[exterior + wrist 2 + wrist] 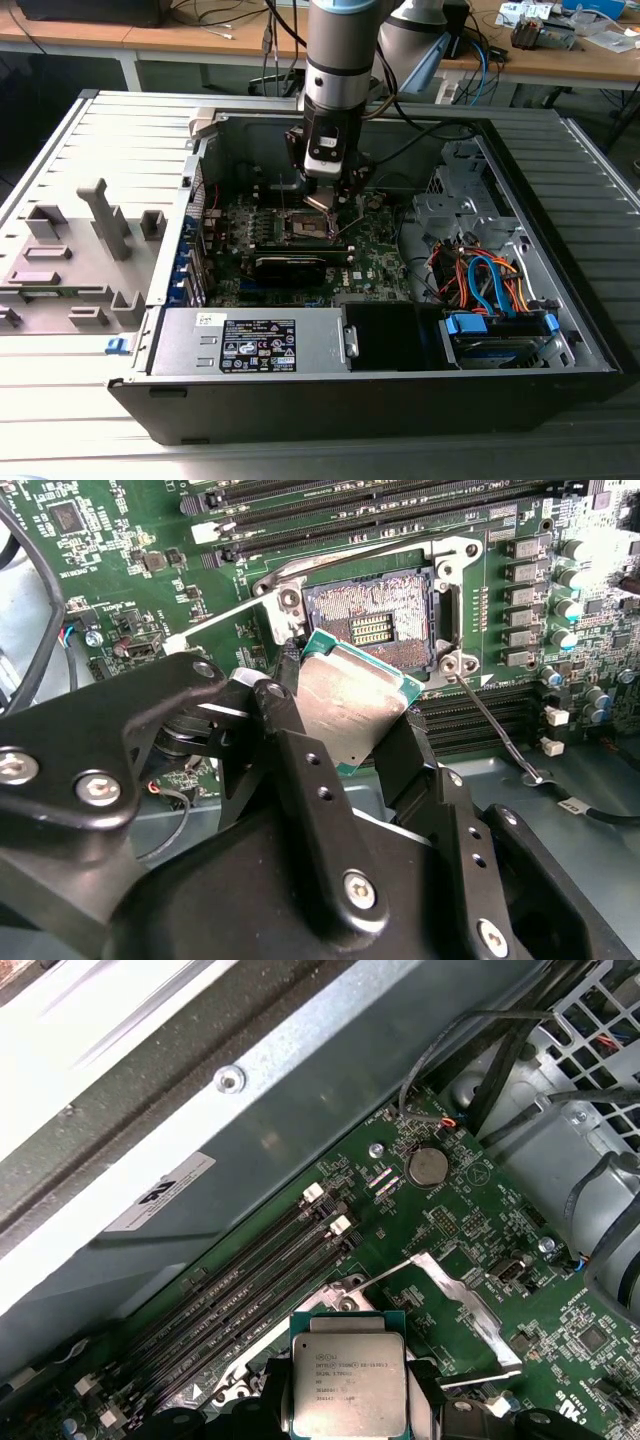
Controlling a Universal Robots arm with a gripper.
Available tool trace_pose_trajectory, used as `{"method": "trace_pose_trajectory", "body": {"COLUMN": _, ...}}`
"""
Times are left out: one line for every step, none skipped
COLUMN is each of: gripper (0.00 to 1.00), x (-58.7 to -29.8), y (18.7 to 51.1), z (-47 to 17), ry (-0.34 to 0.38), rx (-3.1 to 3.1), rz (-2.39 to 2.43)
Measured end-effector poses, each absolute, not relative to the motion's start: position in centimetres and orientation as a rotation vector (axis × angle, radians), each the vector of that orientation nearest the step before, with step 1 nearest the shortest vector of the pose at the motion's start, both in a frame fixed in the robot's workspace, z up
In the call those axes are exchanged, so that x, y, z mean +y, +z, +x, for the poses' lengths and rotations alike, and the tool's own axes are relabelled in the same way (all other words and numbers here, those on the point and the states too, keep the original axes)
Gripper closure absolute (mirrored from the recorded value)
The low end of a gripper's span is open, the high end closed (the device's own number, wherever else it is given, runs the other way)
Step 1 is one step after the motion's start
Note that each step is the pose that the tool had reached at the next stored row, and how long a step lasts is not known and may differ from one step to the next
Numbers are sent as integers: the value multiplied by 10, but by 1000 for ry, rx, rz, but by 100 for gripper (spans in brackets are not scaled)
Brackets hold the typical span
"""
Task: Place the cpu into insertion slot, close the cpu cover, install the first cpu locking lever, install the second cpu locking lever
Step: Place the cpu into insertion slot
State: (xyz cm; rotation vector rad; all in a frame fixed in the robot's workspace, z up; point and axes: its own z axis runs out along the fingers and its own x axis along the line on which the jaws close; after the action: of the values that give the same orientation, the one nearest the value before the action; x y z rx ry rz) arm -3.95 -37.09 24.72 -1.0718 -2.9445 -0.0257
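One cpu [340, 695] hangs in the gripper [352, 718] above the insertion slot [370, 620].

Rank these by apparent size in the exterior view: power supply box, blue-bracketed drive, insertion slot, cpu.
1. power supply box
2. blue-bracketed drive
3. insertion slot and cpu: they look about alike, and the cpu hangs above the slot, so I won't rank one over the other.

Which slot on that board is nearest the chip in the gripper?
The square insertion slot with the brownish-gold pin field, flanked by long black slots; the gripper holds the cpu tilted right at its edge.
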Motion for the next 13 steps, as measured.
{"method": "trace_pose_trajectory", "body": {"gripper": 45, "x": -371, "y": 247, "z": -39, "ry": -26, "rx": -2944, "rz": -1074}}
{"method": "trace_pose_trajectory", "body": {"gripper": 45, "x": -371, "y": 247, "z": -39, "ry": -26, "rx": -2943, "rz": -1075}}
{"method": "trace_pose_trajectory", "body": {"gripper": 45, "x": -371, "y": 247, "z": -39, "ry": -26, "rx": -2943, "rz": -1076}}
{"method": "trace_pose_trajectory", "body": {"gripper": 45, "x": -371, "y": 247, "z": -39, "ry": -26, "rx": -2943, "rz": -1076}}
{"method": "trace_pose_trajectory", "body": {"gripper": 45, "x": -371, "y": 247, "z": -39, "ry": -26, "rx": -2942, "rz": -1078}}
{"method": "trace_pose_trajectory", "body": {"gripper": 45, "x": -371, "y": 247, "z": -39, "ry": -26, "rx": -2942, "rz": -1079}}
{"method": "trace_pose_trajectory", "body": {"gripper": 45, "x": -371, "y": 247, "z": -39, "ry": -26, "rx": -2941, "rz": -1080}}
{"method": "trace_pose_trajectory", "body": {"gripper": 45, "x": -371, "y": 247, "z": -39, "ry": -26, "rx": -2941, "rz": -1081}}
{"method": "trace_pose_trajectory", "body": {"gripper": 45, "x": -371, "y": 247, "z": -39, "ry": -26, "rx": -2941, "rz": -1083}}
{"method": "trace_pose_trajectory", "body": {"gripper": 45, "x": -371, "y": 247, "z": -39, "ry": -26, "rx": -2940, "rz": -1083}}
{"method": "trace_pose_trajectory", "body": {"gripper": 45, "x": -371, "y": 247, "z": -39, "ry": -26, "rx": -2940, "rz": -1084}}
{"method": "trace_pose_trajectory", "body": {"gripper": 45, "x": -371, "y": 247, "z": -39, "ry": -26, "rx": -2940, "rz": -1085}}
{"method": "trace_pose_trajectory", "body": {"gripper": 45, "x": -371, "y": 247, "z": -39, "ry": -26, "rx": -2939, "rz": -1086}}
